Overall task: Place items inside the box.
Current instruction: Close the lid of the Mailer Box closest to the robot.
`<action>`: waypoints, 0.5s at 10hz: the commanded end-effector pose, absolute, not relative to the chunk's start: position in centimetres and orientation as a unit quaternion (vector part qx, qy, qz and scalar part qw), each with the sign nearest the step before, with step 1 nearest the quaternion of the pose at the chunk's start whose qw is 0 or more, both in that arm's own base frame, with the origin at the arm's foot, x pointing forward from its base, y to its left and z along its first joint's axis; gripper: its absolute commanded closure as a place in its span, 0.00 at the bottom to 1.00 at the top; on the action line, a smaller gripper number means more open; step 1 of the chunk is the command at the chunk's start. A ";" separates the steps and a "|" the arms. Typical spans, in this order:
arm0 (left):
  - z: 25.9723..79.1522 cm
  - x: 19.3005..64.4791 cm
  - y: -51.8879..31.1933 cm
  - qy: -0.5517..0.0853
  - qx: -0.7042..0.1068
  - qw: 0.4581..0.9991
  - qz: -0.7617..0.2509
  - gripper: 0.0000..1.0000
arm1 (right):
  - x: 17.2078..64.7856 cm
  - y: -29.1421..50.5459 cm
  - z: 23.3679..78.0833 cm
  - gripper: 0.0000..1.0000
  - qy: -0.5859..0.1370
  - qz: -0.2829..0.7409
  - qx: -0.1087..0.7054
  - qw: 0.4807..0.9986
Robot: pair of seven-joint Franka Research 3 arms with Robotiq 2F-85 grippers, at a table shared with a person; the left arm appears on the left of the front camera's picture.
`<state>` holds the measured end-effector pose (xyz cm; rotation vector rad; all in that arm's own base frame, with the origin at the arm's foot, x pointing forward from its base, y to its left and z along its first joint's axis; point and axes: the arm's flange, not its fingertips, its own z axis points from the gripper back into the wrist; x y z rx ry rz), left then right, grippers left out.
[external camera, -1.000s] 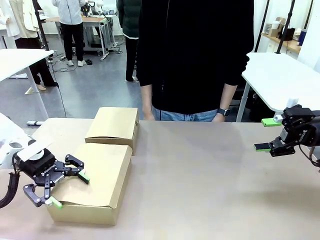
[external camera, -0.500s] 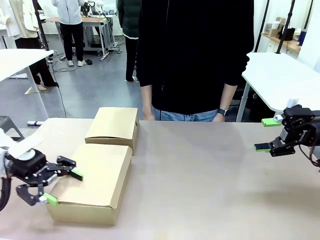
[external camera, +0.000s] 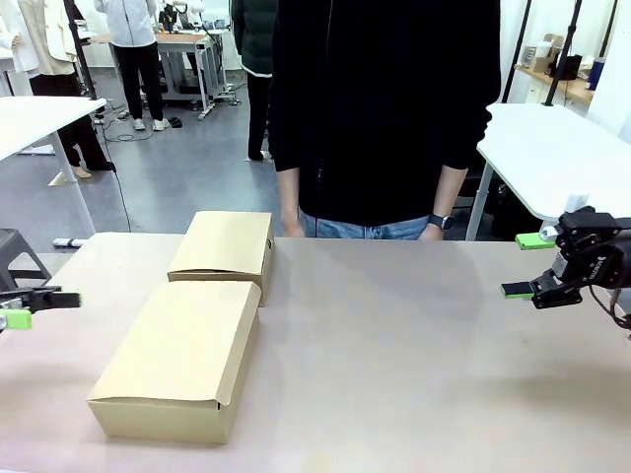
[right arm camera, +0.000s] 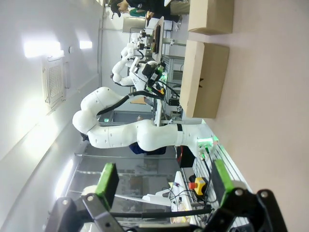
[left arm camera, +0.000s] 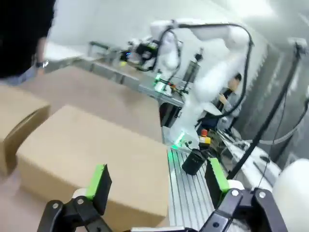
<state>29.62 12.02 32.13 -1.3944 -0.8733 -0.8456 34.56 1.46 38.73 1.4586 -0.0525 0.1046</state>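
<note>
Stretching tan from the near edge to the far side as the shared table (external camera: 414,345). Standing just behind its far edge as a person (external camera: 385,108) in a black top and blue jeans, arms hanging down, wearing a dark watch (external camera: 440,221) on the wrist at the right. Reaching in from the far right as a white table (external camera: 552,158), and from the far left as another white table (external camera: 35,118). Sitting low at the left as a grey stool (external camera: 15,246). Standing farther off on the grey floor as other people (external camera: 138,39), beside a far workbench (external camera: 182,44). Trailing down across that floor at the far left as a black cable (external camera: 118,182).
</note>
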 end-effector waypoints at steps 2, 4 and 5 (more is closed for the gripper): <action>32.0 32.2 13.7 -0.200 -0.636 0.699 -0.260 0.00 | 34.6 1.6 39.2 0.00 -0.023 0.035 0.665 0.746; 31.3 32.6 14.8 -0.166 -0.663 0.696 -0.220 0.00 | 34.6 1.6 39.2 0.00 -0.023 0.035 0.665 0.746; 31.3 32.9 15.4 -0.184 -0.687 0.674 -0.198 0.00 | 34.6 1.6 39.2 0.00 -0.023 0.035 0.665 0.746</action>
